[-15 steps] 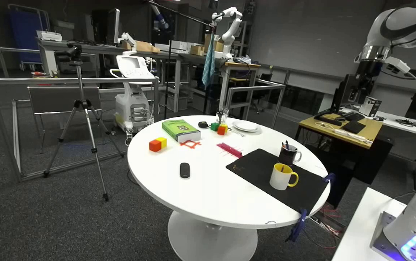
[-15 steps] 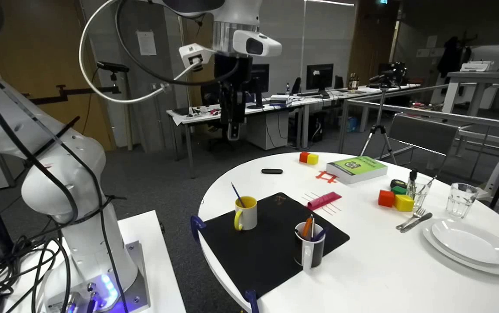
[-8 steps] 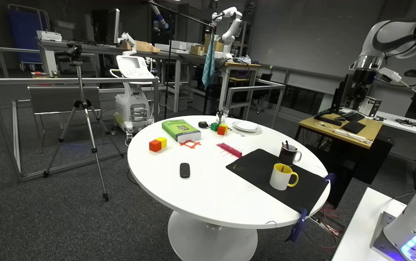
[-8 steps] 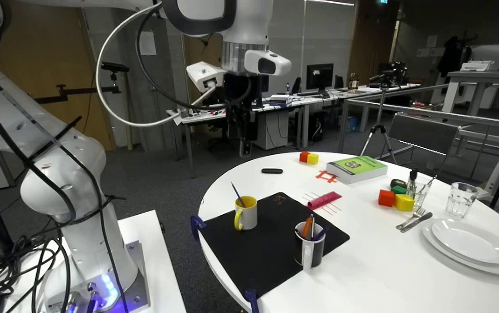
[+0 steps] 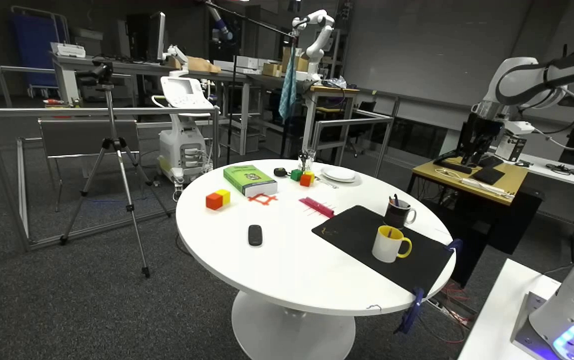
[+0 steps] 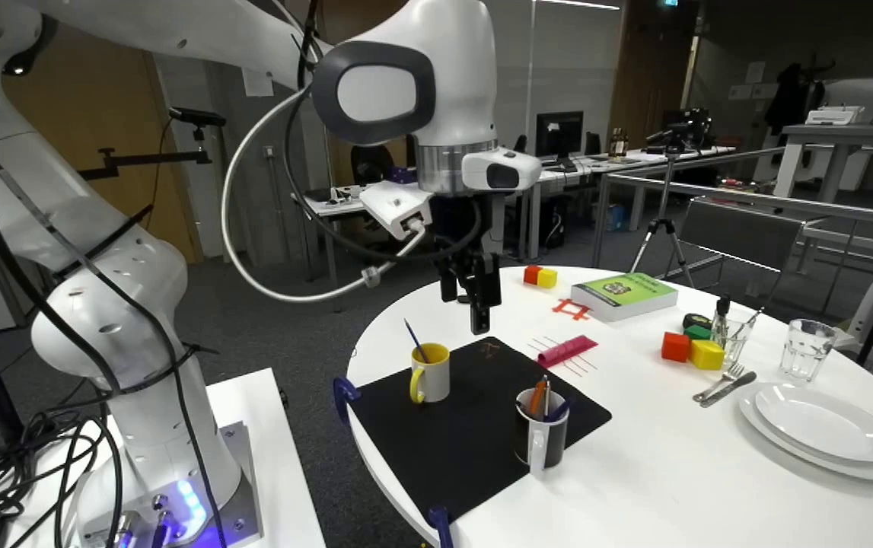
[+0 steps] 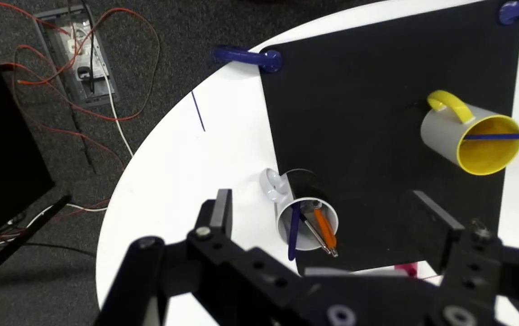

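Above the black mat [image 7: 363, 113], a robot gripper [image 7: 330, 208] is hovering, its jaws standing wide apart and holding nothing.

At the mat's edge, the dark mug [image 6: 555, 441] is holding several pens [image 7: 325, 228] and, in the wrist view, is showing between the jaws without touching them. Near the mat's opposite edge, the yellow-handled white mug [image 6: 438, 380] is standing upright, a blue pencil [image 7: 508, 136] leaning inside it. Blue clamps [image 6: 345, 394] are gripping two of the mat's corners. Just off the mat, a pink strip [image 6: 568, 351] is lying on the round white table [image 6: 672, 472]; well away from the mat, a green book [image 6: 626, 294] is resting.
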`<state>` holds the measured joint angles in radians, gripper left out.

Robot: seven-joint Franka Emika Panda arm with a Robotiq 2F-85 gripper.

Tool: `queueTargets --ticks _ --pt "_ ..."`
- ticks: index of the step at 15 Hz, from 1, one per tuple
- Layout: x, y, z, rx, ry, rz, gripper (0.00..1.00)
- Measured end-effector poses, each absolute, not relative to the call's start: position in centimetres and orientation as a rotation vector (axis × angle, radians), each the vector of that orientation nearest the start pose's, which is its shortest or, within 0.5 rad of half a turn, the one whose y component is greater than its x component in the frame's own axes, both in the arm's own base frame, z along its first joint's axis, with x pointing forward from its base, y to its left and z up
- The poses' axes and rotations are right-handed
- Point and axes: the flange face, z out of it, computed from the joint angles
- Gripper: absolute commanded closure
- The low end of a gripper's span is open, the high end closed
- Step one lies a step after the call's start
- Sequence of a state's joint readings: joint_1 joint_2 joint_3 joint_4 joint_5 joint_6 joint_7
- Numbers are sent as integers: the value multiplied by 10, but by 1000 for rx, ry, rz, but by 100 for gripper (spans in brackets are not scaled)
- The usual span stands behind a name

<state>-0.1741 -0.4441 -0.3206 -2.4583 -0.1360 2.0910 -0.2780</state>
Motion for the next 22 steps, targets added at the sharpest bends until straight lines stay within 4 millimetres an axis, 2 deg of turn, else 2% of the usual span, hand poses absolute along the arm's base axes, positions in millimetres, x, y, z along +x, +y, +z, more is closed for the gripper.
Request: queueTargets --ticks 2,9,13,16,22 --pt "366 -209 447 -3139 201 -82 0" --pt "366 -208 447 -3141 206 -83 0" --pt "373 -209 436 -3138 209 -56 0" --pt "387 -212 419 -3150 204 -24 0" --pt "433 -217 384 -3177 183 54 0"
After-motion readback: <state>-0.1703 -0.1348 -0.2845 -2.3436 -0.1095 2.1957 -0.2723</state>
